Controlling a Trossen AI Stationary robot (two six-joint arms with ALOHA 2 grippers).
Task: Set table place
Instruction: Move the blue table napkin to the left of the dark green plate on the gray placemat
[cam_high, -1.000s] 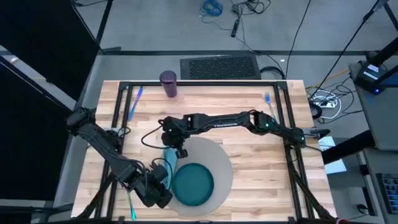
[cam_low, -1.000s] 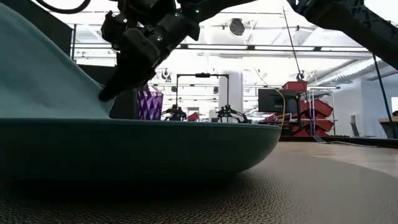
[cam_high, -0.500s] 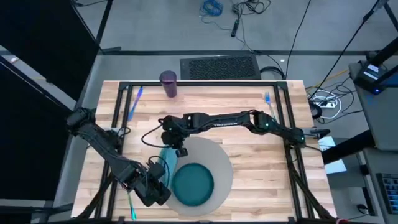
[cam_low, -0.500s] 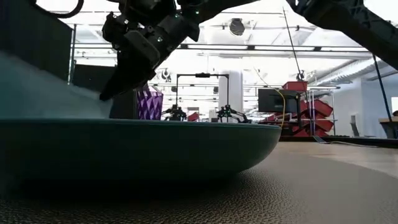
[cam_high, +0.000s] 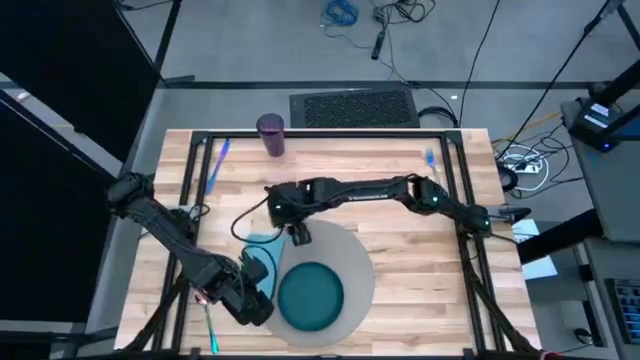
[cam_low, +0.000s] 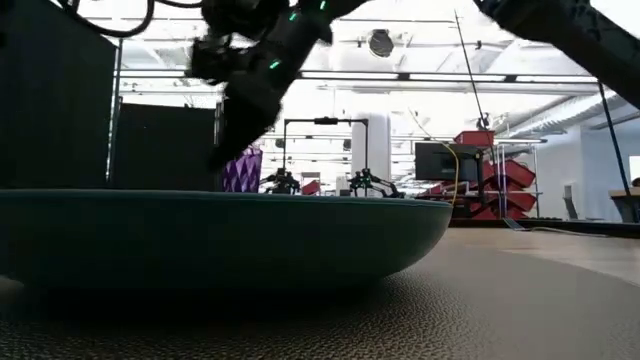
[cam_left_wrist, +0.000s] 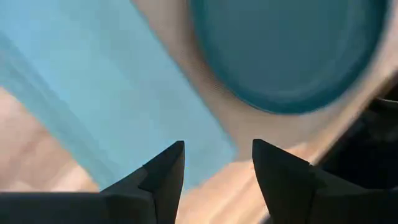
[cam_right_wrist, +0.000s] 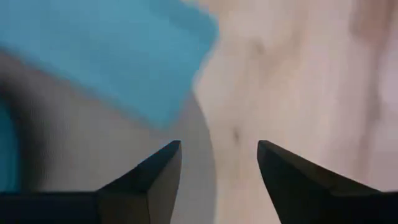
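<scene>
Lying below both open tools (cam_high: 298, 236), the napkin (cam_high: 262, 243).

the worktop (cam_high: 390, 255) is of pale wood planks with a thin black frame. on it lie a round grey mat (cam_high: 352, 262) (it carries a teal plate (cam_high: 310, 297)), a light blue napkin (cam_high: 258, 247) beside the mat, a purple cup (cam_high: 270, 134) at the far edge, and a blue utensil (cam_high: 216, 165) near the left side.

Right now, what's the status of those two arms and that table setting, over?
Left end effector open, empty, beside plate. Right end effector open, empty, above mat edge. Napkin flat, left of plate. Nothing in the way.
</scene>
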